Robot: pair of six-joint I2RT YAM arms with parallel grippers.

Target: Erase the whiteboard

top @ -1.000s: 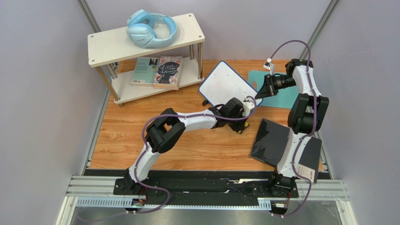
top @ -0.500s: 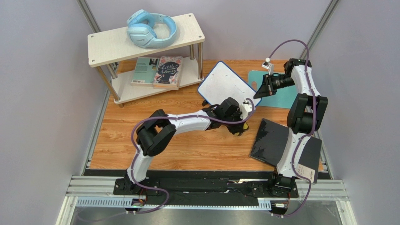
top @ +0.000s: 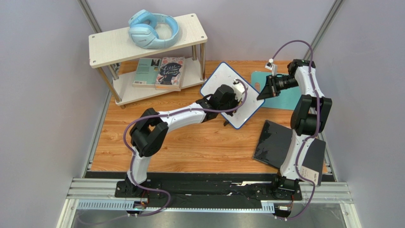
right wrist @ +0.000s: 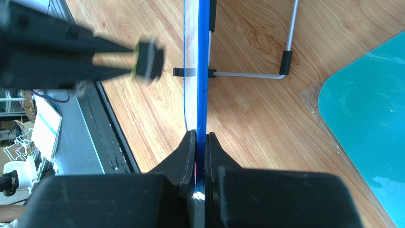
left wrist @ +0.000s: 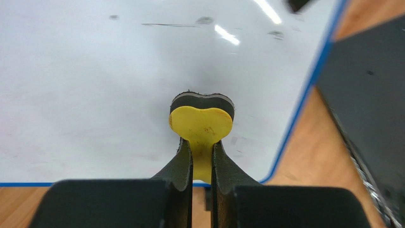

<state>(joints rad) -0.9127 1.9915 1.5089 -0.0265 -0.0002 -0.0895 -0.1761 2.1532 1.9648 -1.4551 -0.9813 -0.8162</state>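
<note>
Writing first, from the top external view: the one legible word is a script "Little" on a dark book on the lower level of the shelf, beside a pale green book; blue headphones lie on top. The whiteboard stands mid-table on the far side, its long axis running from far left to near right and its face turned towards the left arm. The right gripper pinches its right edge. The left gripper is over its face. Behind lies a teal mat, and nearer a black panel.

Left wrist: the left gripper is clamped on a yellow heart-shaped eraser with a dark pad, at the whiteboard; only faint smudges show, nothing readable. Contact cannot be told.

Right wrist: the right gripper is closed tight on the whiteboard's blue frame, seen edge-on, with its wire stand behind.
</note>
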